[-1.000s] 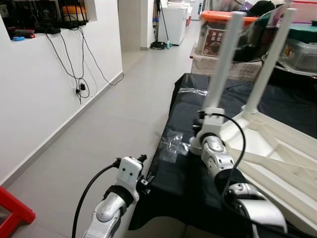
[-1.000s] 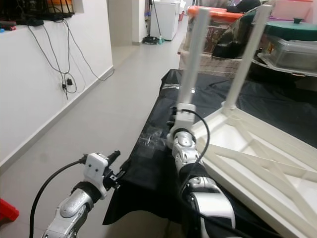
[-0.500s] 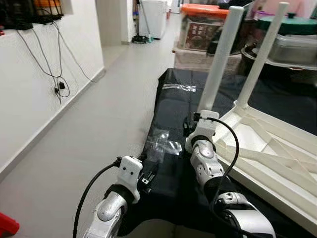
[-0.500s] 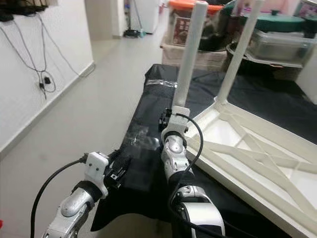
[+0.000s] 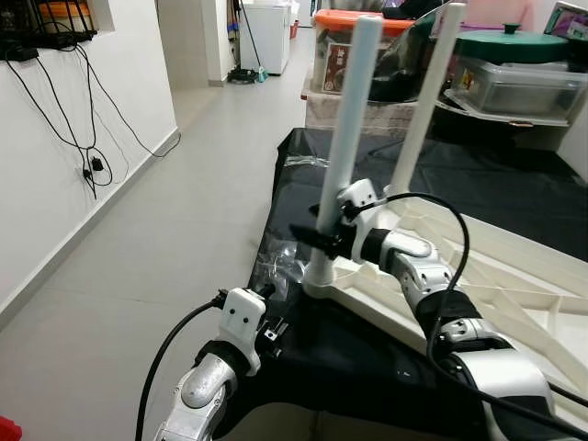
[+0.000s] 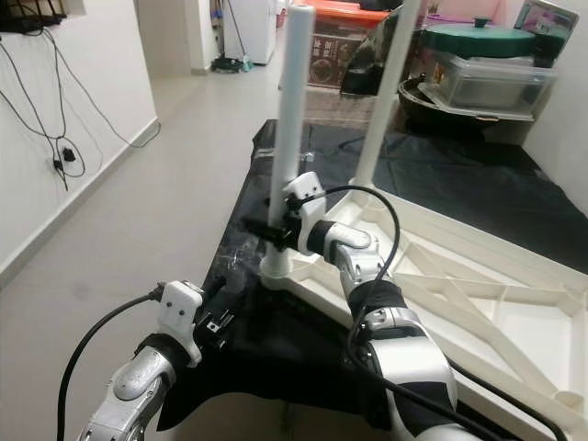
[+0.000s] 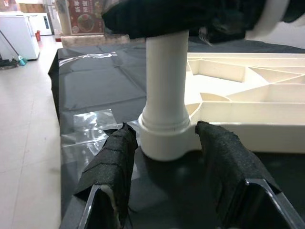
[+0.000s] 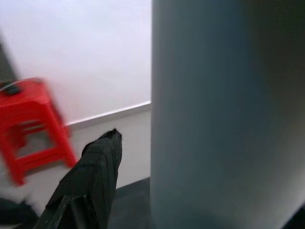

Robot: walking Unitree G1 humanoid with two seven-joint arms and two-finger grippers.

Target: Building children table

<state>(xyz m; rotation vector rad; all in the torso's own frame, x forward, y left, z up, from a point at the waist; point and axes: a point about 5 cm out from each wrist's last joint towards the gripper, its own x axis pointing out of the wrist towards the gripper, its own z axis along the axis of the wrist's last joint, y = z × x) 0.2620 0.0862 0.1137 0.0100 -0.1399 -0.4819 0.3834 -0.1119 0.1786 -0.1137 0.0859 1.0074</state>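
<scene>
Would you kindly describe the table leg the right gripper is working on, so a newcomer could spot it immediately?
On the black-covered surface lies an upturned white children's table with two legs pointing up. The one in question stands at its left corner, by the clear plastic wrap; unlike the farther leg, the right gripper is at it.

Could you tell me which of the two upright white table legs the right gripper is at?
The nearer leg, standing at the upturned table's left corner. The right gripper reaches around its lower part, just above the socket. The farther leg stands untouched behind it.
</scene>
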